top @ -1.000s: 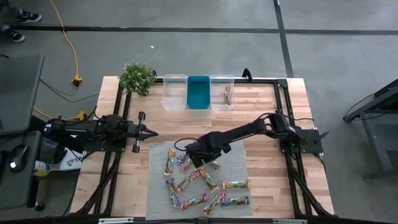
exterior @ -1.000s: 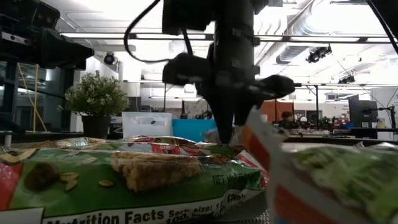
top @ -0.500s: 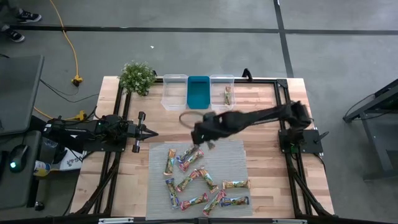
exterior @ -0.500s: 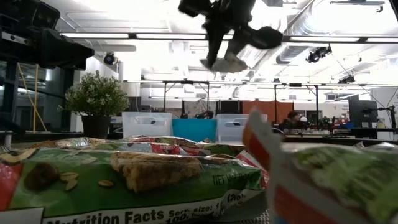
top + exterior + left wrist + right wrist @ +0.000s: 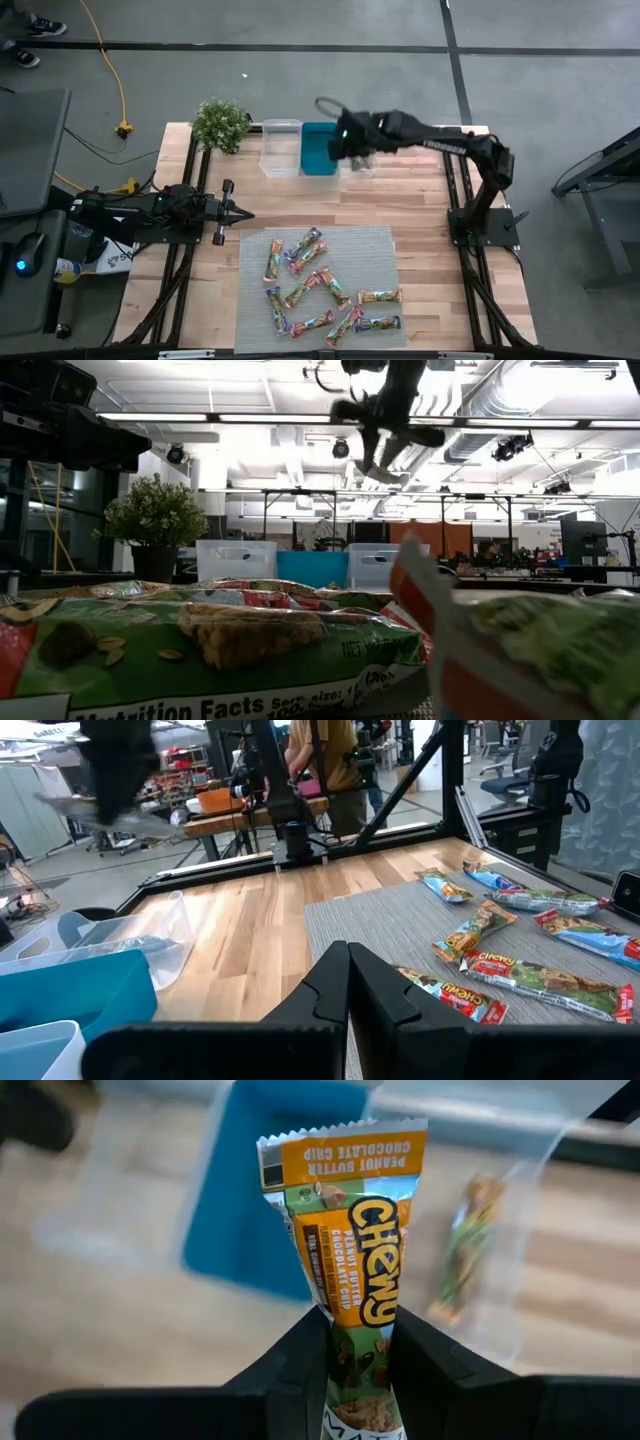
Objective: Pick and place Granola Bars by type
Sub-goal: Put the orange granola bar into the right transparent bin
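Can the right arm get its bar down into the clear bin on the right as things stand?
Probably yes. The right gripper holds an orange-and-green granola bar above the bins, over the teal bin and the right clear bin. That bin is open-topped, holding just one bar, so nothing seems to block the drop.

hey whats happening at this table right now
The right pincer is shut on an orange-and-green Chewy granola bar and holds it in the air over the bins at the table's far edge, near the teal bin and a clear bin that already has one bar in it. The other bars lie scattered on the grey mat. The left pincer waits shut at the table's left side.
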You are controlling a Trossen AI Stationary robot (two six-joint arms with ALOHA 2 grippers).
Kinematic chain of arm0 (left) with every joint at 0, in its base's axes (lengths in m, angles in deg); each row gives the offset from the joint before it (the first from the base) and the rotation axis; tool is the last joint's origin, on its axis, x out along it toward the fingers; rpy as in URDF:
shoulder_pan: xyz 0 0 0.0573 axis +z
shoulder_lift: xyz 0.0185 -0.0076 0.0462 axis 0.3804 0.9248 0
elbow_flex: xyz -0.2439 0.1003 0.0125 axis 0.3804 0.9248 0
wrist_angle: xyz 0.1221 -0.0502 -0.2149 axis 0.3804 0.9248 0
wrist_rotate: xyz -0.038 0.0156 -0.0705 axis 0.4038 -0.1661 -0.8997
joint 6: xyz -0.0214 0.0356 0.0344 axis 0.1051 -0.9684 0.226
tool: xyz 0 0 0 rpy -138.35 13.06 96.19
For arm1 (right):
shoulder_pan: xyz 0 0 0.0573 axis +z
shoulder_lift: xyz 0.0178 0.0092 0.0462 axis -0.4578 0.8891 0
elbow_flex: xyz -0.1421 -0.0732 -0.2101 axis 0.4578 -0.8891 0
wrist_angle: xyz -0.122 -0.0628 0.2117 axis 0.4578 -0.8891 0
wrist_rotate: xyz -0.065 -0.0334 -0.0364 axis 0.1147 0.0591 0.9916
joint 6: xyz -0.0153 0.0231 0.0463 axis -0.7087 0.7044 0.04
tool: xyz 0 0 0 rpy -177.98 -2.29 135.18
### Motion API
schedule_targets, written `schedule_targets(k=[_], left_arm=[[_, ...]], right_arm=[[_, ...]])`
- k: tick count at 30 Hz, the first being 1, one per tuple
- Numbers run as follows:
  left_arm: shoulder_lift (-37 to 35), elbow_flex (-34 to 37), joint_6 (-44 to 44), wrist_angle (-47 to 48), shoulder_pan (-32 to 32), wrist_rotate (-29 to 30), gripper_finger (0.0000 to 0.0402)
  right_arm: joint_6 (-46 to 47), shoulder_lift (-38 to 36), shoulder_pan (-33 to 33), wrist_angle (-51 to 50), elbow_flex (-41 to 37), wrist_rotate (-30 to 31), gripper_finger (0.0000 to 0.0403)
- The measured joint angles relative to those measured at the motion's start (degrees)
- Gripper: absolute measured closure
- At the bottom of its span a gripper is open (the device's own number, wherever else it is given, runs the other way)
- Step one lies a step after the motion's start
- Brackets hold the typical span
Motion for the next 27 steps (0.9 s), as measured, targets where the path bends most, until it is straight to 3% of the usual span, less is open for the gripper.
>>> schedule_targets(k=[10, 17, 27], left_arm=[[0.01, 0.00, 0.01, 0.01, 0.00, 0.00, 0.0401], [0.00, 0.01, 0.00, 0.01, 0.00, 0.00, 0.0401], [0.00, 0.02, 0.00, 0.01, 0.00, 0.02, 0.0401]], right_arm=[[-10.54, 2.54, -13.14, 2.04, -0.02, -2.84, 0.0320], [-14.95, 9.98, -16.00, 3.85, -0.04, -8.20, 0.0320], [-17.89, 16.11, -17.07, 5.28, -0.07, -9.16, 0.0320]])
